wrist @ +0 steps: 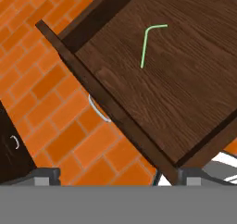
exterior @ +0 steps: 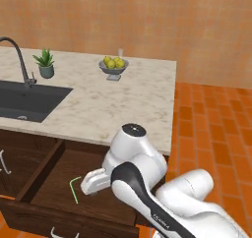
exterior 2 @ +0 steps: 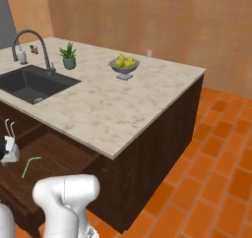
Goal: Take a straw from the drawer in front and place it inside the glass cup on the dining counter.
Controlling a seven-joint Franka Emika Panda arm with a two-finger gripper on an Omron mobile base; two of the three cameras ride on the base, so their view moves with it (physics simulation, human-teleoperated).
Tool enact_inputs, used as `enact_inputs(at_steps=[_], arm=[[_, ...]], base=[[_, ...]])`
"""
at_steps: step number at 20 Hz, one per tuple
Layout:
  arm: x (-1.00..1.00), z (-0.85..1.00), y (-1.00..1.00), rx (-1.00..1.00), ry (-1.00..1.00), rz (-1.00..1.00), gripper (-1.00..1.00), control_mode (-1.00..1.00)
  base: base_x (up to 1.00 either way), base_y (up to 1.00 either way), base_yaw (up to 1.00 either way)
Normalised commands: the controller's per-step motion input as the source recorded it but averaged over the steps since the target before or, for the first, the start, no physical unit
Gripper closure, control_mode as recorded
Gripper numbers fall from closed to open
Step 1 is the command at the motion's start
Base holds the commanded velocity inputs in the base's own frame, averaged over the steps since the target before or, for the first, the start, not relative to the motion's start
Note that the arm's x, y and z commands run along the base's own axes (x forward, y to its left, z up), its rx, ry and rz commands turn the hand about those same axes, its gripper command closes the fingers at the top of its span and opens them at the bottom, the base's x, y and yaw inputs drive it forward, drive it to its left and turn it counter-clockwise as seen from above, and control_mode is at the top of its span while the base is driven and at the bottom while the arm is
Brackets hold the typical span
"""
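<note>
My hand [wrist: 115, 174] hangs wide open, empty, above the open drawer [wrist: 185, 93]; bent green straw [wrist: 149, 42] at 12 o'clock.

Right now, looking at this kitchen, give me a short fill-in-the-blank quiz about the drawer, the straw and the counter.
1. The green straw lies on the floor of the open ____.
2. The grey bowl on the counter holds yellow ____.
3. The small potted plant stands next to the ____.
4. The end effector hangs over the drawer's front edge with its jaws ____.

Missing words: drawer; lemons; sink; open
</note>
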Motion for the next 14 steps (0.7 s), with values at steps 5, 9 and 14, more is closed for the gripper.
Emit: enact_inputs(at_steps=[5,9,14], arm=[[0.4,0.76,0.19,0.04,0.0,-0.21,-1.0,-1.0],[0.53,0.47,0.31,-0.15,0.05,-0.35,-1.0,-1.0],[0.31,-0.05,-0.13,-0.05,0.33,-0.43,-1.0,-1.0]], base=[[0.0,0.0,0.0],[0.0,0.0,0.0],[0.0,0.0,0.0]])
